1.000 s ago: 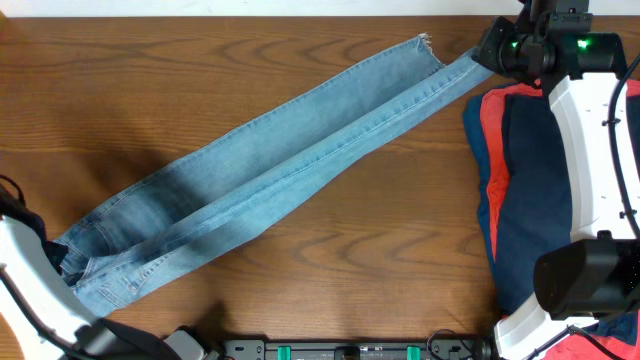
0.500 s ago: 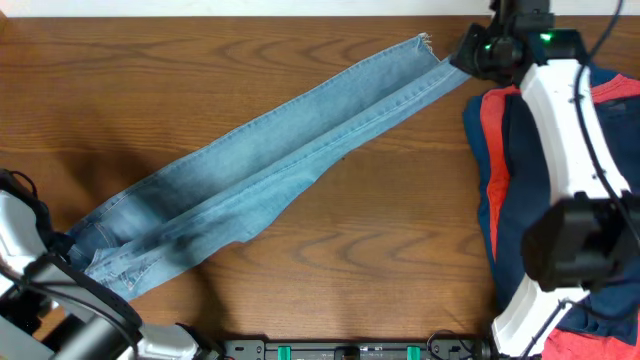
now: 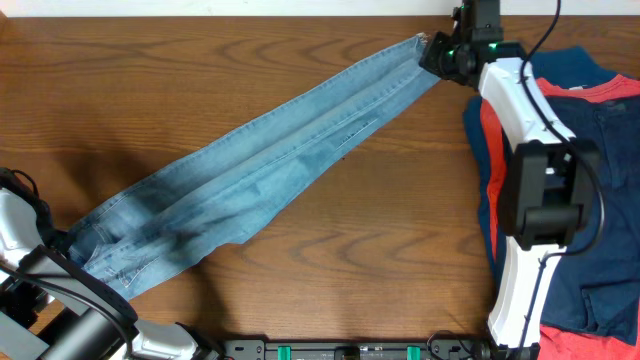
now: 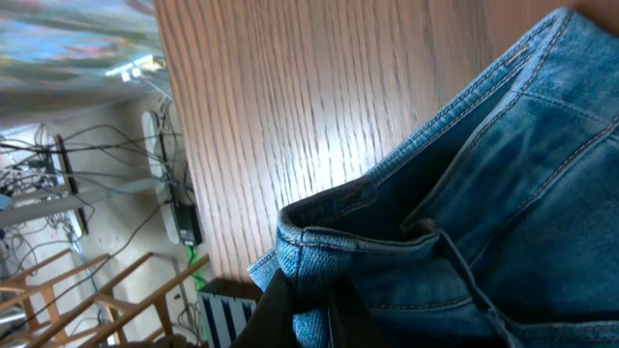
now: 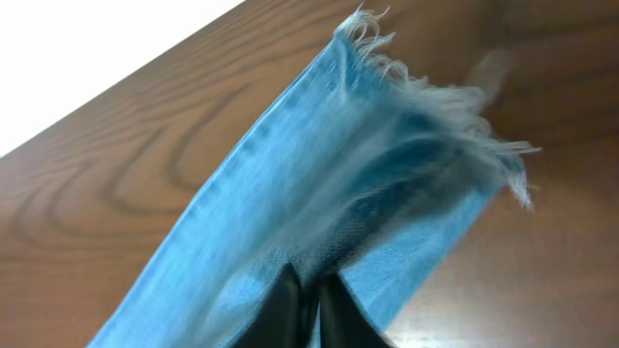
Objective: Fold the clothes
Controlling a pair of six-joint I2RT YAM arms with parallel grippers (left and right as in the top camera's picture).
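The clothes, a pair of light-blue jeans (image 3: 260, 170), lie stretched in a long diagonal band from the near left to the far right of the table. My left gripper (image 3: 55, 248) is shut on the waistband at the near-left end; in the left wrist view denim (image 4: 484, 193) bunches between its dark fingers (image 4: 308, 300). My right gripper (image 3: 437, 55) pinches the leg end at the far right. In the right wrist view its fingers (image 5: 308, 280) stand close together with cloth (image 5: 319, 184) between them, just behind the frayed hem (image 5: 435, 106).
A heap of dark navy and red-orange garments (image 3: 590, 200) covers the right side of the wooden table (image 3: 350, 250), under the right arm. The table's left edge, with cables and wooden furniture beyond it (image 4: 116, 242), shows in the left wrist view.
My right gripper has moved left along the far edge with the hem, and the two legs now lie closer together. The waist end has shifted slightly at the left.
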